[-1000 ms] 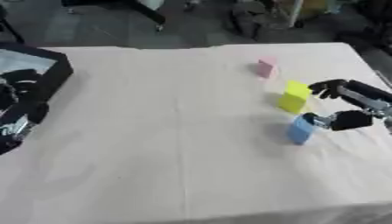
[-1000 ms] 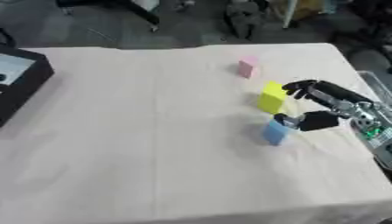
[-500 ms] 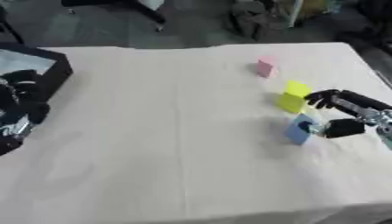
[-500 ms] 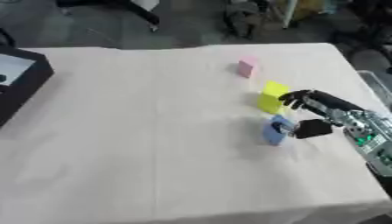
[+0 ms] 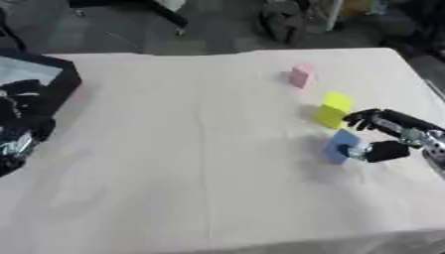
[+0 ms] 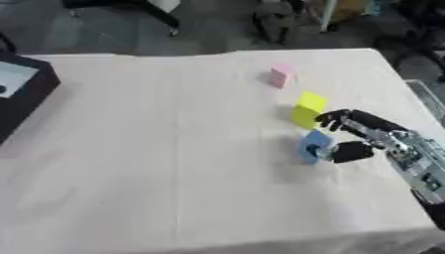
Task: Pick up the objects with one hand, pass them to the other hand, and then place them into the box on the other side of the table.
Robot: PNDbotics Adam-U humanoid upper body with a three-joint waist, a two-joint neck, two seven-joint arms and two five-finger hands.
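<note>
Left eye view shows the black box [image 5: 61, 84] at the left edge of the tabletop [image 5: 191, 149], which is covered by a pale cloth. The box's inside looks pale grey, and what lies in it cannot be made out. Just in front of the box, at the lower left, the robot's left hand [image 5: 22, 129] shows as a dark shape; whether its fingers are straight or curled cannot be told. On the right side of the tabletop stand three blocks. The pink block [image 5: 301, 76] is farthest from the robot, the yellow block [image 5: 332, 109] is nearer, and the blue block [image 5: 340, 146] is nearest, just beside the yellow one but apart from it. The right hand [image 5: 382, 139] comes in from the right edge and sits at the blue block's right side, with its thumb against the block's lower right and its fingers [image 5: 369, 118] curled above, near the yellow block's lower right corner. The hand is not pinching the blue block, which rests on the cloth. All three blocks lie well apart from the box, across the width of the tabletop.
</note>
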